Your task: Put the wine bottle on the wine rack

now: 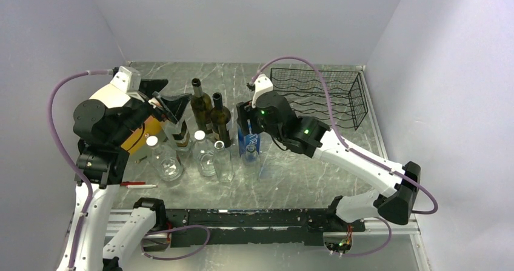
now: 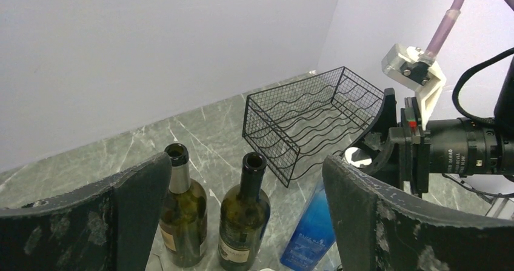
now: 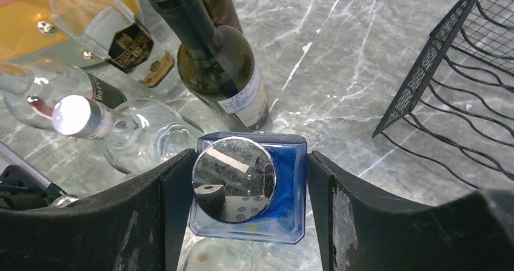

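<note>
The black wire box-shaped wine rack point(image 1: 315, 98) sits at the far right of the grey marbled table point(image 1: 303, 174). Left of it, well apart, two dark glass wine bottles point(image 1: 200, 107) stand upright side by side, the left one further back. The blue square glass bottle point(image 1: 250, 142) stands just right of and before the nearer one, between the fingers of the right pincer point(image 3: 250, 213), which touch its sides. Three clear glass bottles point(image 1: 203, 156) stand in a row left of it, before the wine bottles.
</note>
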Robot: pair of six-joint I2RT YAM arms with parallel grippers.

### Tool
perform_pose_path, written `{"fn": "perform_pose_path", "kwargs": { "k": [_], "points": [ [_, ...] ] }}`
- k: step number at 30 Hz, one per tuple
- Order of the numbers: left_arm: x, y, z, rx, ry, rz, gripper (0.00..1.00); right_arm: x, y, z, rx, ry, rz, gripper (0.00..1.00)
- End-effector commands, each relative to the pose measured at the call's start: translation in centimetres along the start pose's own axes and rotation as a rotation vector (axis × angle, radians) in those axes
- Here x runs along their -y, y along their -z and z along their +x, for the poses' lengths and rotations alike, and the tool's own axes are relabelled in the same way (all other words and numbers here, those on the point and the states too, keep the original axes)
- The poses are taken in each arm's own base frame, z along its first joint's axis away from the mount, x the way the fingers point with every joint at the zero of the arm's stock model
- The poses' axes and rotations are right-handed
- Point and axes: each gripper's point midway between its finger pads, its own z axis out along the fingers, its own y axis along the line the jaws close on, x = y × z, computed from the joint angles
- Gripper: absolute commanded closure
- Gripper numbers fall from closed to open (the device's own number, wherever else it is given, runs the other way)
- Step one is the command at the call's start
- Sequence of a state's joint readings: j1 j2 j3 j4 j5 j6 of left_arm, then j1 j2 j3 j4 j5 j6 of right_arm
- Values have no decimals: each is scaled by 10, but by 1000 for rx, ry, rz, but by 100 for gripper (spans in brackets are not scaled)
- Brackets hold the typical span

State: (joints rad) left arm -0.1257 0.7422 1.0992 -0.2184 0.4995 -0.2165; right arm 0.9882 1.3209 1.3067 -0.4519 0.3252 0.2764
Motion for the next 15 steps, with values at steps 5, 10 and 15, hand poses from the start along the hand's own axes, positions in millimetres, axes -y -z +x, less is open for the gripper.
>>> {"fn": "perform_pose_path", "kwargs": {
  "k": [5, 10, 15],
  "points": [
    [22, 0, 9, -49, -24, 154, 4, 3, -11, 15, -62, 15, 73, 36],
    [25, -5, 7, -41, -6, 184, 6, 4, -11, 21, -75, 22, 77, 28],
    [22, -8, 7, -27, 12, 174, 5, 4, -7, 30, -92, 47, 66, 18]
  ]
}}
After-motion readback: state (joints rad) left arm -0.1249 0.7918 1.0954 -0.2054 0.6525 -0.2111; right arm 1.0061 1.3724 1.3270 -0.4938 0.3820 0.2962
